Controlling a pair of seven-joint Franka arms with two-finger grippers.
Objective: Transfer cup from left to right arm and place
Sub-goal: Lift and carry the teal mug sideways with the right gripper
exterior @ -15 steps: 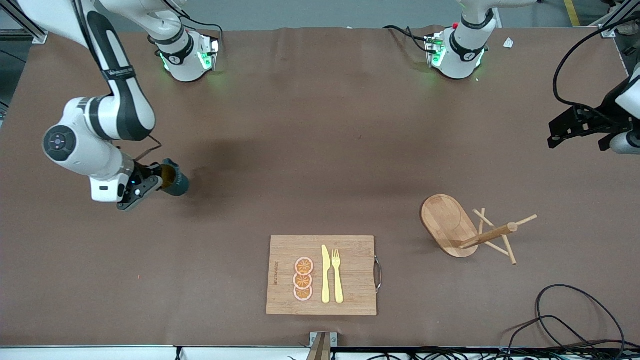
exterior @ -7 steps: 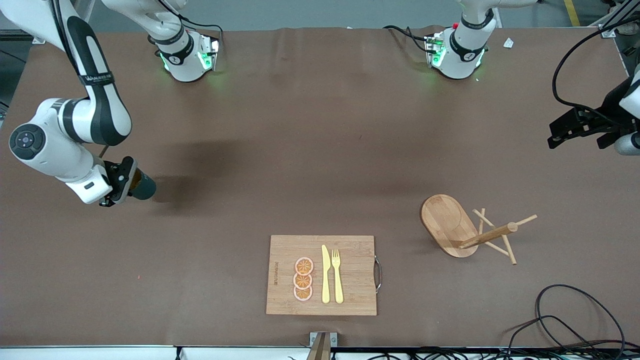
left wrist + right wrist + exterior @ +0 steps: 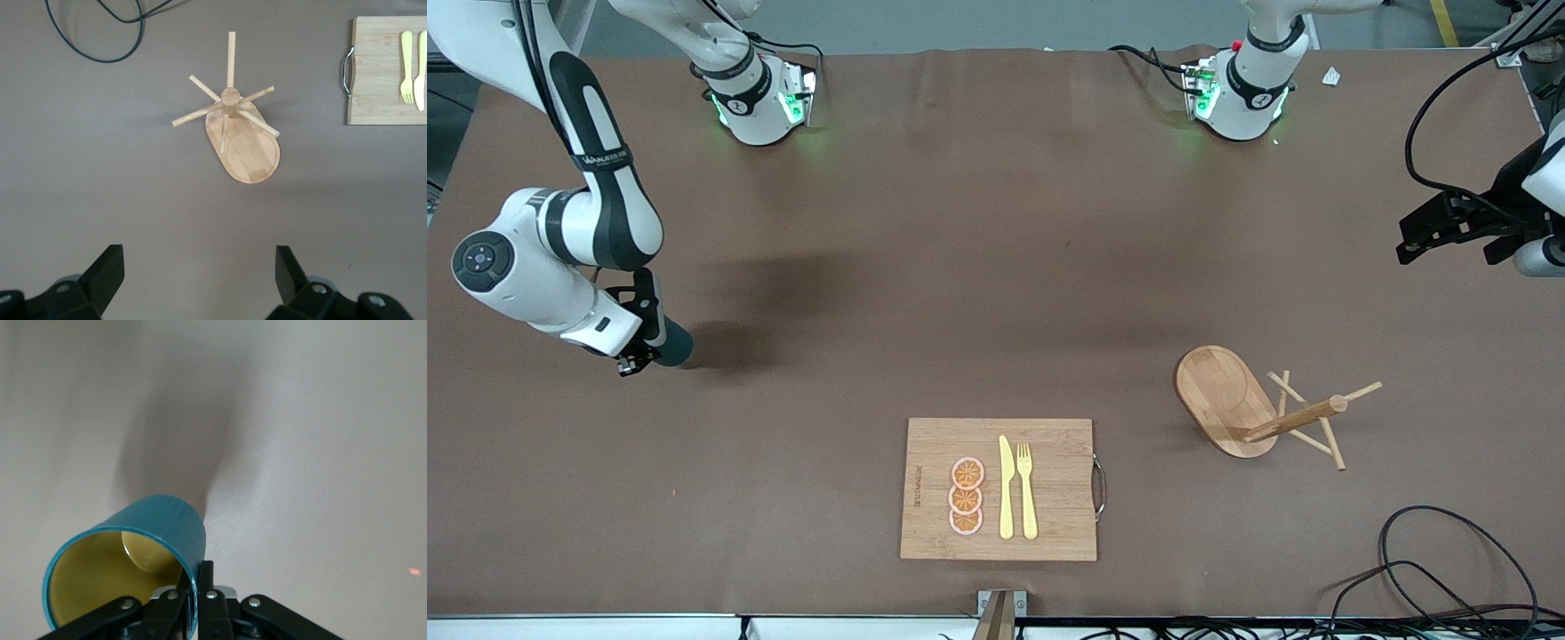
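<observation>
My right gripper (image 3: 649, 348) is shut on the cup (image 3: 674, 346), a small dark teal mug, low over the table near the right arm's end. In the right wrist view the cup (image 3: 157, 523) lies tilted with its mustard-yellow inside showing, and the right gripper (image 3: 197, 579) pinches its rim wall, one finger inside and one outside. Its handle is hidden. My left gripper (image 3: 1423, 233) hangs open over the left arm's end of the table. Bare table shows between the spread fingers of the left gripper (image 3: 199, 270).
A wooden cutting board (image 3: 1049, 533) with a yellow knife, fork and orange slices lies near the front camera. A wooden mug tree (image 3: 1218, 391) on an oval base stands toward the left arm's end. Black cables (image 3: 1449, 569) coil at the near corner there.
The right gripper carried the cup toward the right arm's end of the table and turned at the wrist. The left arm has barely moved.
</observation>
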